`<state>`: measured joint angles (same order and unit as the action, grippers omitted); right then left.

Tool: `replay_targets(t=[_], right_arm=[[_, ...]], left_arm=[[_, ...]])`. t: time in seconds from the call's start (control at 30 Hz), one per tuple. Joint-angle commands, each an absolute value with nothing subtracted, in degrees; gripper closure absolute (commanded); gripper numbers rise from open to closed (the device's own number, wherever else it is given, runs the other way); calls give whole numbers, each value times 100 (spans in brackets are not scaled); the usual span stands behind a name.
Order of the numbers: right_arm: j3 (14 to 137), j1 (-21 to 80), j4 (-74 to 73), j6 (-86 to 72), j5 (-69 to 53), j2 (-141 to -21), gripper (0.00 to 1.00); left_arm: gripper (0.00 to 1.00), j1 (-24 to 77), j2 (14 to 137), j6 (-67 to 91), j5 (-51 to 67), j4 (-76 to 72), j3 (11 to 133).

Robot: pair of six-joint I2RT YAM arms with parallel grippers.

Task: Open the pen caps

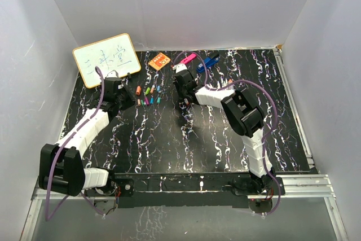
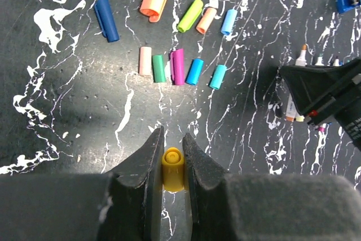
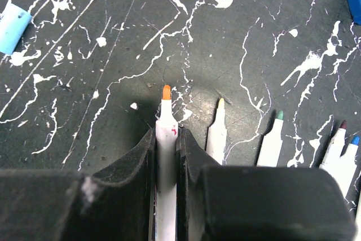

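The loose caps (image 2: 177,66) are flanked closely by the left gripper (image 2: 172,135) and the right gripper (image 3: 165,132). Beyond the caps lie a whiteboard (image 1: 106,59), an orange card (image 1: 159,61) and a highlighter (image 1: 189,58). Nearer than the caps, the table (image 1: 169,139) is bare.

Black tabletop (image 1: 169,150), white marbled veins. Short plastic pen caps (image 2: 177,66): navy, salmon, lime, peach, light blue, pink, green, magenta, blue, teal. One yellow plastic cap (image 2: 172,169). Thin white pen (image 3: 166,139), orange tip.

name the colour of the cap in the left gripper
Yellow; the cap shows best in the left wrist view.
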<state>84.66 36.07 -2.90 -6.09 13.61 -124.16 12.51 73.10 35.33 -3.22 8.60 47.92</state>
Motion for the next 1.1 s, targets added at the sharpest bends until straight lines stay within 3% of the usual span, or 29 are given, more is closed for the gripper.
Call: replay_targets(t=[0.0, 0.17, 0.67, 0.9, 1.07], right_arm=[[8669, 3547, -31, -587, 1381, -12522, 100], [8640, 3521, -18, -604, 1327, -12533, 93], [8652, 3506, 50, -569, 1320, -12401, 57], [8586, 3499, 176, -455, 1401, -11857, 41], [8260, 3499, 313, -422, 1277, -11247, 36]], left_arm=[[100, 1064, 7390, 3494, -185, 680, 4694], [100, 897, 7591, 3434, -162, 558, 4659], [100, 747, 8712, 3233, -370, 275, 4786], [100, 742, 9158, 3197, -501, 151, 5040], [100, 729, 9468, 3199, -480, 61, 5183]])
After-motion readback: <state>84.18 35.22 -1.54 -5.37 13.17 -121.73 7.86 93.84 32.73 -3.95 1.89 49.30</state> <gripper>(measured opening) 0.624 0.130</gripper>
